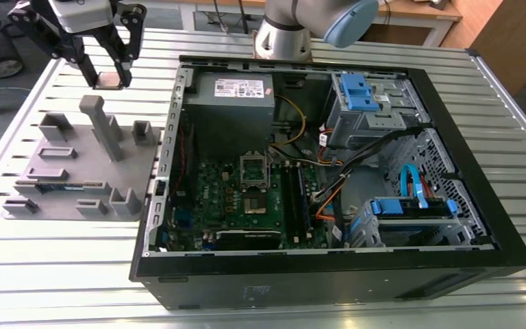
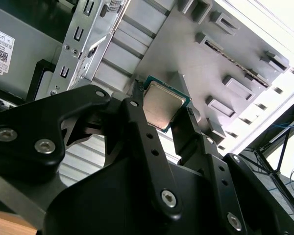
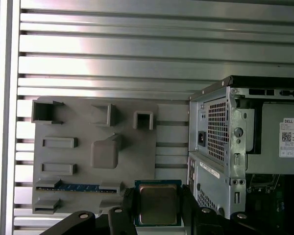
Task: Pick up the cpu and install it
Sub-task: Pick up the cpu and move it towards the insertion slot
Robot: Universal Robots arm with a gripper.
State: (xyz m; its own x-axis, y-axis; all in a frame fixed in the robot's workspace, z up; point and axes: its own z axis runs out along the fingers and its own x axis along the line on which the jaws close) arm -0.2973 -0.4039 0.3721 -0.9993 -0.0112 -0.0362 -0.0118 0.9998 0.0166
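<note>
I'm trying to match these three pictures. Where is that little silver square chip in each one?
Exterior view: the cpu is clamped in the gripper at the exterior view's upper left, near the grey holder tray.
Second wrist view: cpu in the gripper, tray behind it.
First wrist view: cpu in the gripper, between tray and computer case.
Shared landmark: the grey holder tray.

Slatted metal table [image 1: 62,274], grey parts holder [image 1: 71,164] beside open computer case [image 1: 336,281]
</note>
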